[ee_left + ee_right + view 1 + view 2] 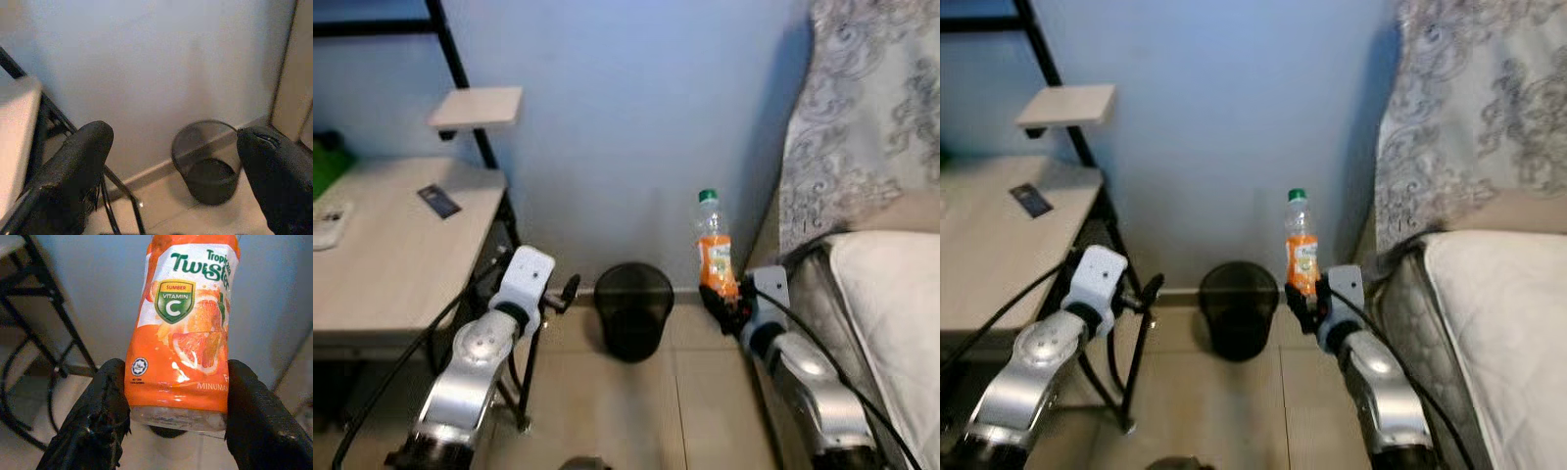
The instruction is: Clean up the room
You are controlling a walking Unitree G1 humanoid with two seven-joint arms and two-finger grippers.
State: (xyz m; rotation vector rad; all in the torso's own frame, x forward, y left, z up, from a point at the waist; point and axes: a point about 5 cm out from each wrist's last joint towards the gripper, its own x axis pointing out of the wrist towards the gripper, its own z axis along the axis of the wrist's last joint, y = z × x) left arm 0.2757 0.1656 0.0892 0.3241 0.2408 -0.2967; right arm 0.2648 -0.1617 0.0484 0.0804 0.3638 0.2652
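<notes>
Right claw (724, 299) grips an orange drink bottle (715, 250) near its base, upright, held above the floor beside the bed (891, 294); bottle bottom visible between the fingers. Left claw (176, 171) hangs open, empty, by the desk (391, 255). Black mesh bin (633, 308) stands against the wall between the arms.

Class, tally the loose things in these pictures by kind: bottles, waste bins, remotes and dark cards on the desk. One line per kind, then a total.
Bottles: 1, the orange juice bottle held upright in the right tool.
Waste bins: 1, the black mesh bin on the floor by the wall.
Remotes: 1, the white remote at the desk's edge.
Dark cards: 1, the dark card on the desk.
Total: 4
</notes>
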